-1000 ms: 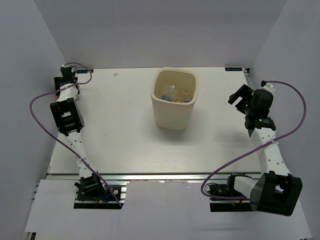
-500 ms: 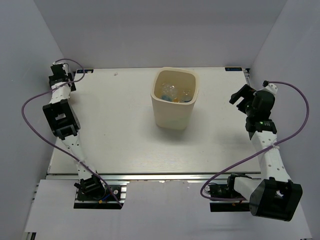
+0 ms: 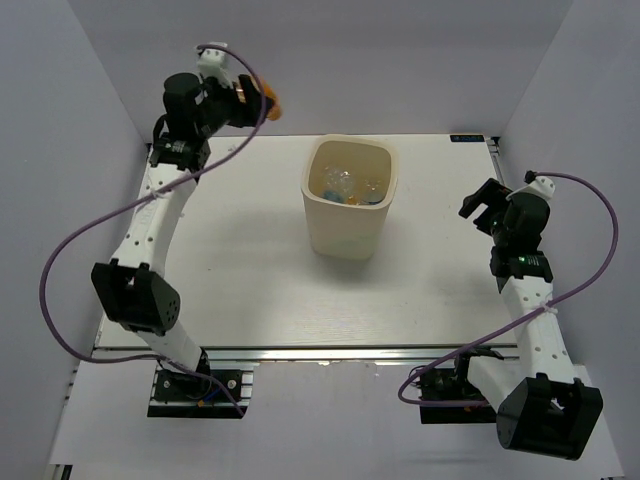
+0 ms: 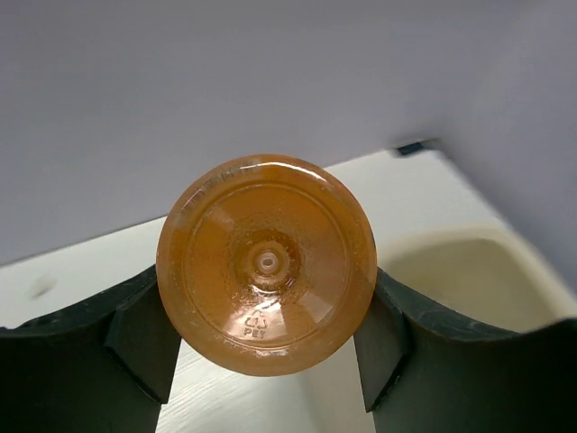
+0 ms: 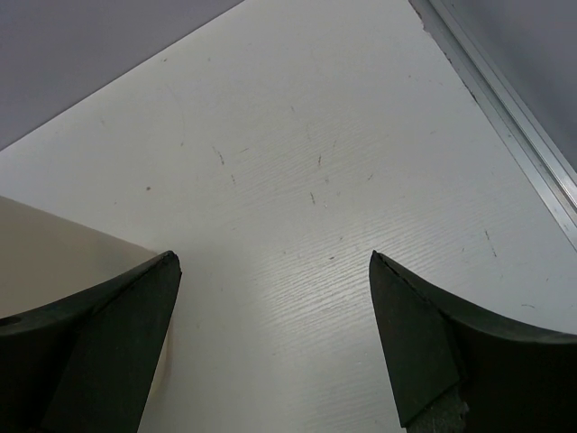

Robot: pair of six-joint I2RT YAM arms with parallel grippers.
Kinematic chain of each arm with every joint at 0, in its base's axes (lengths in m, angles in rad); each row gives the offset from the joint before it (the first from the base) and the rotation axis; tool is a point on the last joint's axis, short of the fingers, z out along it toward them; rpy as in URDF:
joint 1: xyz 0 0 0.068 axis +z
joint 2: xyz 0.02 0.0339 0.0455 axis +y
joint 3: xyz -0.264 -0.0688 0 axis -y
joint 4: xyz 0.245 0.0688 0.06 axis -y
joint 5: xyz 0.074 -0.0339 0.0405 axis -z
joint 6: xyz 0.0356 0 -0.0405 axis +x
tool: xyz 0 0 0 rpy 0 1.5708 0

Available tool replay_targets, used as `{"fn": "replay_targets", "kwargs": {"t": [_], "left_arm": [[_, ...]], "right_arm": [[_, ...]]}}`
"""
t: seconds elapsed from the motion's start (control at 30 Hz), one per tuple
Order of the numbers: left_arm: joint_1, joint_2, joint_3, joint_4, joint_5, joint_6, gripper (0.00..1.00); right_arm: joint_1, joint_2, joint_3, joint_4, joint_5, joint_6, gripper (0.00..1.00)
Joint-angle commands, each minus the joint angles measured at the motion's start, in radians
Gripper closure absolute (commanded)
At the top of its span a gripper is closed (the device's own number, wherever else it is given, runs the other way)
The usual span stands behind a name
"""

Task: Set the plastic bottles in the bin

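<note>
Well, your left gripper (image 3: 254,98) is clamped on the orange bottle (image 4: 267,263), which it holds above the table (image 3: 230,250) at about ten o'clock from the bin (image 3: 345,238). Other plastic bottles (image 3: 345,185) lie inside the bin. Your right gripper (image 5: 270,271) hangs at three o'clock of the bin, fingers spread wide, gripping nothing.

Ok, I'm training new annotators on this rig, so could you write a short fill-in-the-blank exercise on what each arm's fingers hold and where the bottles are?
1. The left arm's fingers grip a bottle coloured ____.
2. The right arm's fingers are spread apart and hold ____.
3. The bin has other bottles lying ____ it.
Missing words: orange; nothing; inside.
</note>
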Motion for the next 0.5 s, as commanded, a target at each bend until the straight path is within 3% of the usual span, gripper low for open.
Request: {"fn": "replay_targets", "kwargs": {"t": [0.0, 0.17, 0.4, 0.47], "left_arm": [[-0.091, -0.126, -0.114, 0.154, 0.228, -0.146, 1.0], [-0.272, -0.226, -0.22, 0.288, 0.24, -0.154, 1.0], [-0.433, -0.097, -0.148, 0.262, 0.211, -0.158, 1.0], [-0.453, -0.053, -0.095, 0.219, 0.206, -0.142, 0.91]], "right_arm": [[-0.006, -0.026, -0.021, 0.019, 0.015, -0.026, 0.11], [-0.006, -0.034, -0.032, 0.017, -0.008, -0.032, 0.11], [-0.006, -0.043, -0.032, 0.019, -0.032, -0.04, 0.11], [-0.006, -0.048, -0.029, 0.014, -0.032, -0.045, 0.11]]}}
